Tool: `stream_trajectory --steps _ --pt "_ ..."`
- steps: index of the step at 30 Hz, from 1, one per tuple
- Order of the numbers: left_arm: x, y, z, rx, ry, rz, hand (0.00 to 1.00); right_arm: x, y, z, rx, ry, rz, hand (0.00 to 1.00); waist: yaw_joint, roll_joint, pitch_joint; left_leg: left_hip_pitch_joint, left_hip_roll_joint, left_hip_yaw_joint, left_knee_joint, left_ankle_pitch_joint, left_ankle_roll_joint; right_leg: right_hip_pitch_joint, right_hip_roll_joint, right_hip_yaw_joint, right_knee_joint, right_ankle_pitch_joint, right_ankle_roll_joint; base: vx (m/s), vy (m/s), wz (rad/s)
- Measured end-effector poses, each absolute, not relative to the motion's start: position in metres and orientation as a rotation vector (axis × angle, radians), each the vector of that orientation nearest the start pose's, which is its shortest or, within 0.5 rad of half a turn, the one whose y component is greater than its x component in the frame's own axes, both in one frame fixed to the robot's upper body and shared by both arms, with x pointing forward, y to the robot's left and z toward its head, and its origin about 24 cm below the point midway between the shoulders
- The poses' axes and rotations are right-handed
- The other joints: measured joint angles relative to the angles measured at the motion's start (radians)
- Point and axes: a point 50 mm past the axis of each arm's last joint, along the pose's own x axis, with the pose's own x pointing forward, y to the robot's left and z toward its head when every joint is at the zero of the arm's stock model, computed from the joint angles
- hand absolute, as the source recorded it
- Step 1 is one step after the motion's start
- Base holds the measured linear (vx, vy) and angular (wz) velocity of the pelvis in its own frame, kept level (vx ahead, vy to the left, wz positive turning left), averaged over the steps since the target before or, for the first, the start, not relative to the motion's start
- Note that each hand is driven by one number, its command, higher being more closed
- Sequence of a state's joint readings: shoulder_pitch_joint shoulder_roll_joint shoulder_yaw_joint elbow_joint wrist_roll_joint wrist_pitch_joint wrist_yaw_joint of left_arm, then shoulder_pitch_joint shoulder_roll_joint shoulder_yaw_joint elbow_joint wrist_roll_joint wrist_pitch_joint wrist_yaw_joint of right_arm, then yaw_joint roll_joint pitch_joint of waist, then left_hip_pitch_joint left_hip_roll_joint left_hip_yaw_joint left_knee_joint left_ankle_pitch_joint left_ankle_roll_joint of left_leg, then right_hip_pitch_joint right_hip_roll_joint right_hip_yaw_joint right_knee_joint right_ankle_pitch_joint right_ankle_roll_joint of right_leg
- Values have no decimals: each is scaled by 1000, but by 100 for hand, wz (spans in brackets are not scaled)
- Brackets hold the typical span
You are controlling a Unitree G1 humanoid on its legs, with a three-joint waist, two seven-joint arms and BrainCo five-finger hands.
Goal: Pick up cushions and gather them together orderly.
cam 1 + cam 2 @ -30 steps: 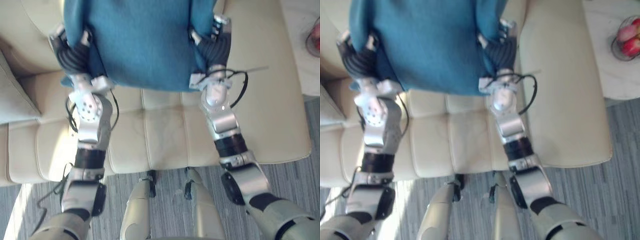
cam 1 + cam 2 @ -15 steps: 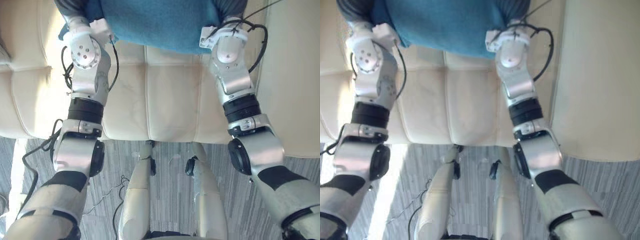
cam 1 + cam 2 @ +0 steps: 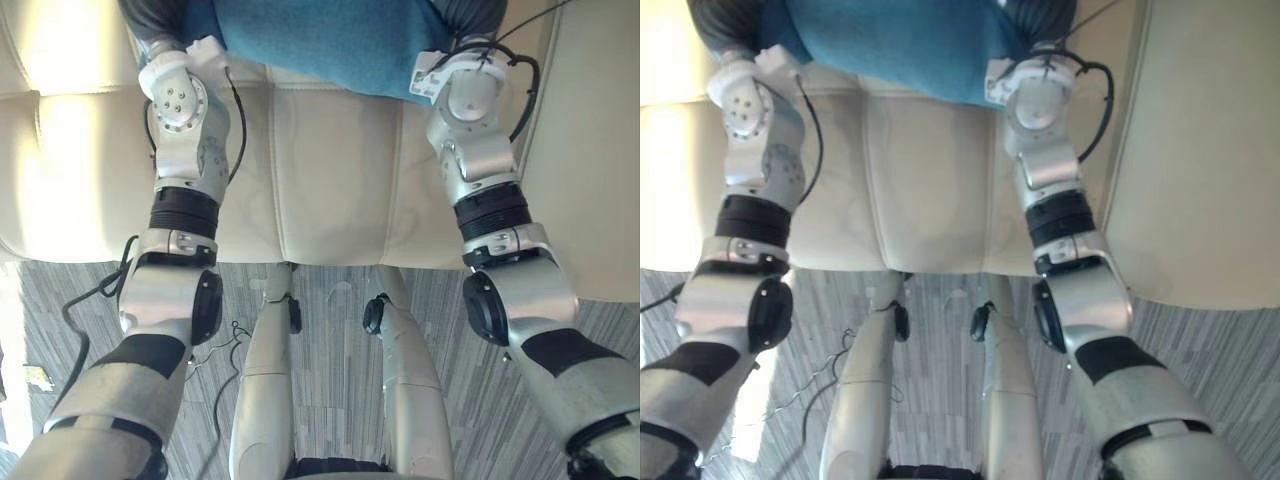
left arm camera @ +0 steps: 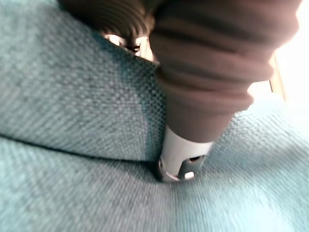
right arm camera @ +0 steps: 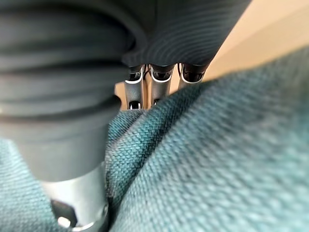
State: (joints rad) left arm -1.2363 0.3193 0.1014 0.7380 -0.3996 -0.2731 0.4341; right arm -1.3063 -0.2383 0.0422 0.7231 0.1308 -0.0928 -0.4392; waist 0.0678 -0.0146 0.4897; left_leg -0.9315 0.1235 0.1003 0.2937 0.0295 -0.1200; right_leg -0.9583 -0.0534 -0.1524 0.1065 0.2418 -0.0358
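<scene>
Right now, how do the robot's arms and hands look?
The left arm and right arm are silver-grey segments with black bands and round black elbow caps; black cables loop beside each wrist. The left hand and right hand wear dark ribbed covers, with silver thumbs.

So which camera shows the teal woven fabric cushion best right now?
The left eye view: the teal woven fabric cushion shows its lower edge running across the top, above the cream leather sofa. The right eye view gives much the same. The wrist views show its weave from very close, not its outline.
</scene>
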Motion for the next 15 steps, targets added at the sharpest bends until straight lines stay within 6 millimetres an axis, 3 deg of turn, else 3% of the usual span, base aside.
stream_trajectory --steps 11,15 --pt "380 212 293 -456 -697 363 0 386 -135 322 87 -672 -251 0 -7 0 0 41 14 1 40 -14 2 53 1 -14 32 -19 10 -42 -31 1" --pt "367 241 293 -488 -750 397 0 373 -155 330 168 -746 -285 0 -7 0 0 78 23 4 39 -16 -1 79 3 -19 50 -41 3 -23 -55 1"
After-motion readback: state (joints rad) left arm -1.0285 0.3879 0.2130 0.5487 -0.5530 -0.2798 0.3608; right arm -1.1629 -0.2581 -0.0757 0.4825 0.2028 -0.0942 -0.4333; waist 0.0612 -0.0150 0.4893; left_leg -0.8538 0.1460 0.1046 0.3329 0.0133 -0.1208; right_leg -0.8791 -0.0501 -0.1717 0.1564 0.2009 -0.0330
